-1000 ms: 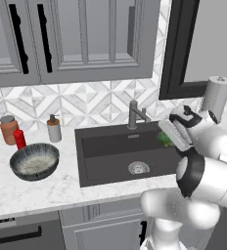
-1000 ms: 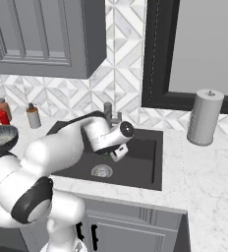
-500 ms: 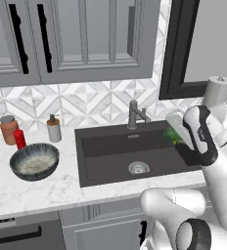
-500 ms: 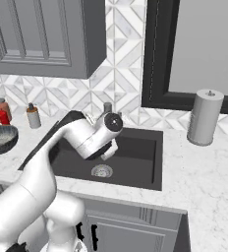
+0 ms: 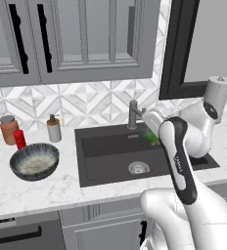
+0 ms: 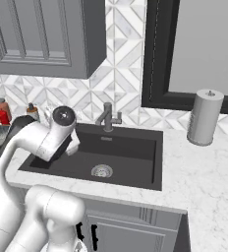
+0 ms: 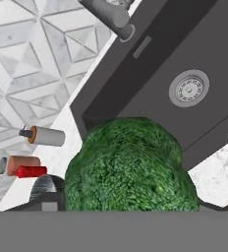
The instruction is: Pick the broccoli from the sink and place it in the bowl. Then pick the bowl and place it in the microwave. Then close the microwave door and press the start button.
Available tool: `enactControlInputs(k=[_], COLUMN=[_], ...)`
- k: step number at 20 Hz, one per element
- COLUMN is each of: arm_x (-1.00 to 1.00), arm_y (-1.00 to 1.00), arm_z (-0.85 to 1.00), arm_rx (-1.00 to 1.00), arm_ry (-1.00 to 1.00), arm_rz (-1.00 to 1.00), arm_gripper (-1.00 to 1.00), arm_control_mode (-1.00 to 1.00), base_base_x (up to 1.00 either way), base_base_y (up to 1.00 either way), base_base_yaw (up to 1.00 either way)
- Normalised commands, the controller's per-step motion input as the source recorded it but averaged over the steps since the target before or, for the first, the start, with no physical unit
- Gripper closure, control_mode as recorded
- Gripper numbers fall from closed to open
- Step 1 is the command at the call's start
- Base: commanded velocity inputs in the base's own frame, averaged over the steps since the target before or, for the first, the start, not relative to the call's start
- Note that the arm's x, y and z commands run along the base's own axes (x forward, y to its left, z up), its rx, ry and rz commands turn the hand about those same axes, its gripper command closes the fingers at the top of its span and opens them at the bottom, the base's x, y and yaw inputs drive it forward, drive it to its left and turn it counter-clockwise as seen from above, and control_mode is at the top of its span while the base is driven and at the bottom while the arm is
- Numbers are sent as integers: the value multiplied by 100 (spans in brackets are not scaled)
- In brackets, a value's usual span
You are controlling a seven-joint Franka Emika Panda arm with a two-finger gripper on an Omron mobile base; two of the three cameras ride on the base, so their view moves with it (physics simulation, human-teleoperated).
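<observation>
Green broccoli (image 7: 128, 167) clamped in my fingers, above the sink (image 5: 105, 146).
Faucet (image 5: 133, 113) behind; bowl (image 5: 34, 161) and jars (image 5: 9, 129) left on marble bench (image 5: 47, 188).

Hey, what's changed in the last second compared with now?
The arm swung left over the sink, carrying the broccoli in its claw toward the bowl. Nothing was newly grabbed or let go. The bowl, jars, faucet and paper roll stayed put.
</observation>
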Motion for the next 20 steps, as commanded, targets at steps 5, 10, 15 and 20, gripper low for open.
enactControlInputs(k=[5, 10, 15, 20], arm_x=[-8, 1, 14, 24], arm_y=[78, 82, 88, 66], arm_z=[48, 44, 16, 0], arm_rx=[-5, -21, -25, -11], arm_ry=[2, 10, 20, 25], arm_rz=[0, -1, -1, 1], arm_gripper=[100, 100, 100, 100], arm_control_mode=[-100, -100, -100, -100], base_base_x=[0, 0, 0, 0], base_base_y=[0, 0, 0, 0], base_base_yaw=[0, 0, 0, 0])
